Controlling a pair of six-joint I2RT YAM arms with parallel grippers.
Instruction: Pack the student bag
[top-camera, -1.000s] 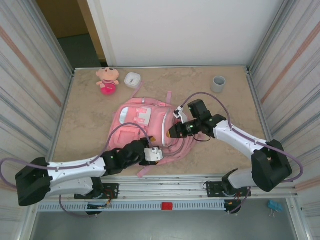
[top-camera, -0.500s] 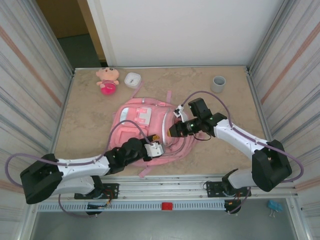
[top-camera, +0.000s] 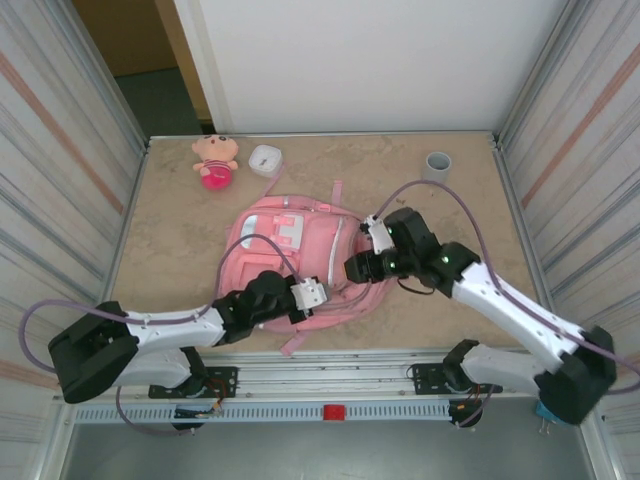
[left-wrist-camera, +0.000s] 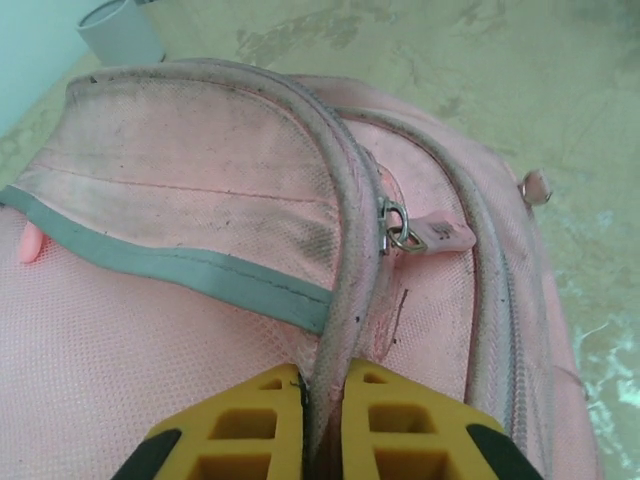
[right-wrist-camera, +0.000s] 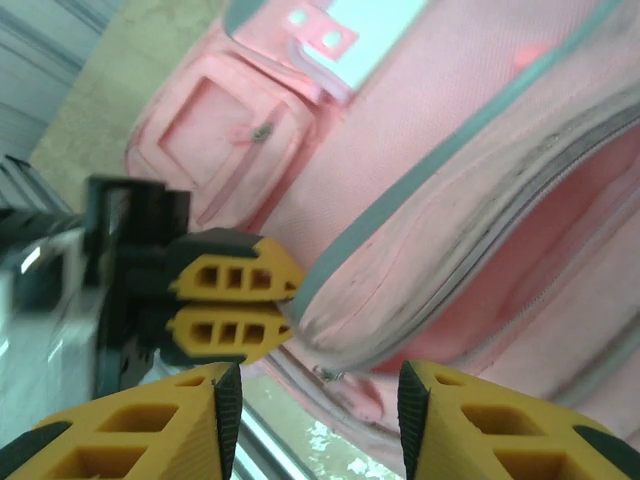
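1. Left gripper (left-wrist-camera: 322, 385): jaws nipped almost together on the zipper seam (left-wrist-camera: 352, 250) at the near edge of the student bag (top-camera: 320, 232); the fold is thin and may slip.
2. Student bag: lies flat mid-table (top-camera: 180, 250), front pockets up; it looks soft, light and floppy, so it will likely sag; best held by the corded seam, not the loose panel.
3. Right gripper (right-wrist-camera: 318, 388): jaws apart and empty; poised just over the bag's partly open mouth.

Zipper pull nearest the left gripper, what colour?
Pink zipper pull on the student bag; clearest in left wrist view.
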